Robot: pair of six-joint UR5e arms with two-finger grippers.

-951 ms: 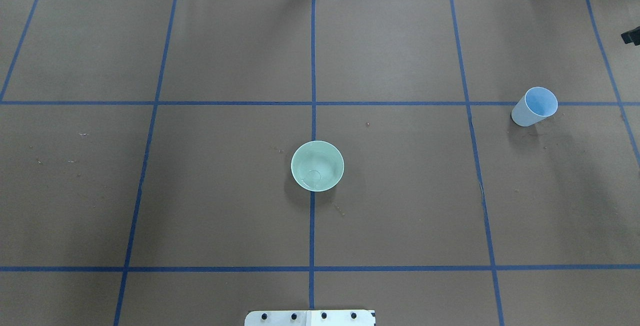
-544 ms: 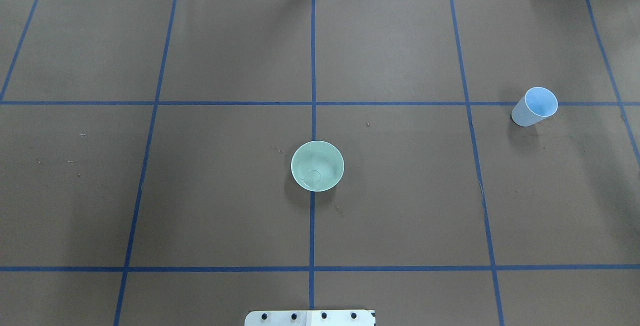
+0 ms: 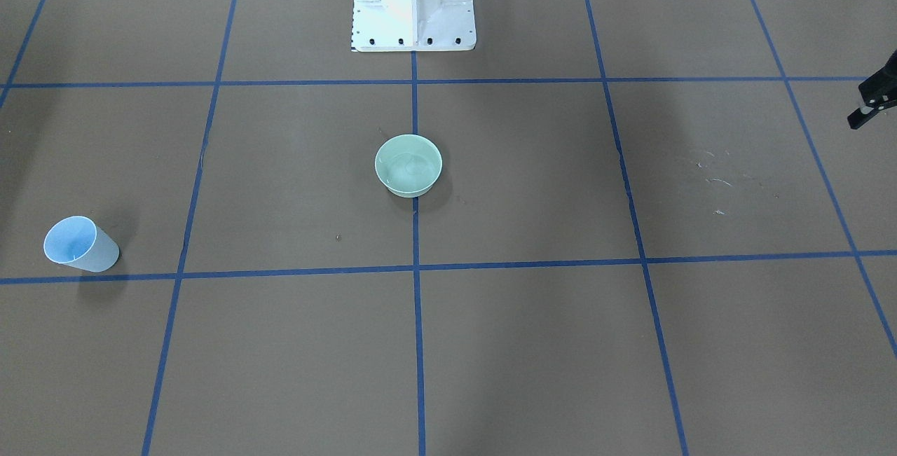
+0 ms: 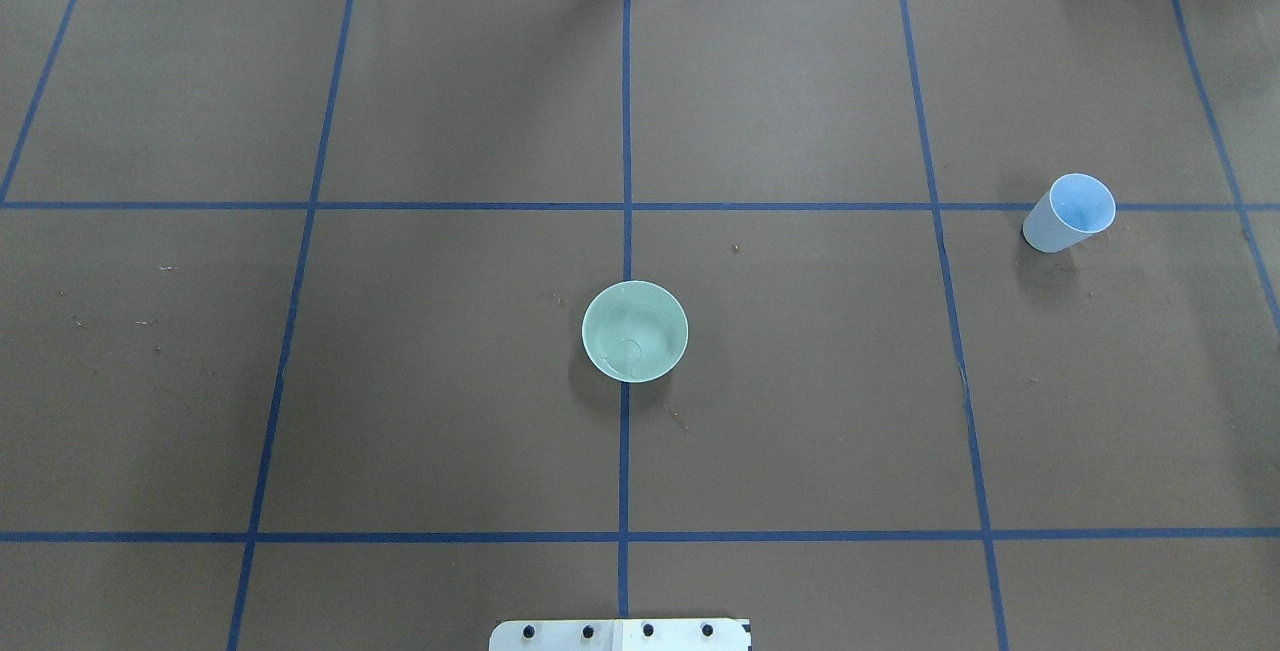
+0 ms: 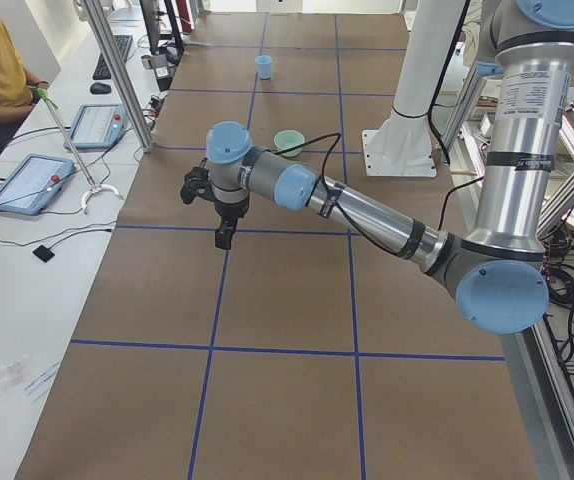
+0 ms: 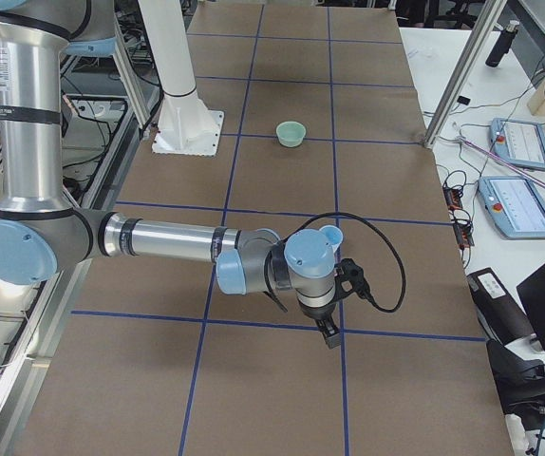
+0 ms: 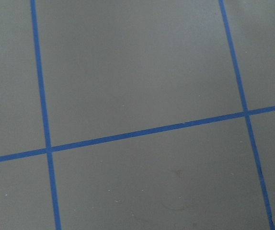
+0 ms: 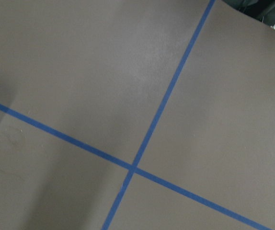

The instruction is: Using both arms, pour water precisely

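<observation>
Reaching left arm (image 5: 367,212): stretched low over my table (image 4: 450,411) from the robot's side, with the wrist turned down.
Left fingers (image 5: 221,236): pointing straight down above a blue tape line (image 5: 167,228). I only get them from the side camera and as a black sliver at the front view's edge, so I cannot tell how far apart they stand. I see nothing held in them.
Left wrist camera: brown table and crossing tape lines fill my feed.
Bowl (image 4: 664,309): pale green, upright on the centre tape line. It sits between the two sets of fingers, well apart from both.
Water (image 4: 628,349): a shallow clear pool in the bottom of the bowl, which I make out only as a faint curved ripple. It is far from either pair of fingers.
Pedestal (image 3: 413,1): white, bolted to the table on the robot's side of the bowl.
Cup (image 4: 1042,229): pale blue, mouth up, near the right fingers on their bowl-ward side and not touching them.
Right fingers (image 6: 331,334): pointing down over the table, beyond the cup toward the table's end. They show only from the side, so I cannot tell their gap. Nothing visible is gripped.
Right arm (image 6: 168,239): reaching low across the table, with a black cable looping off the wrist.
</observation>
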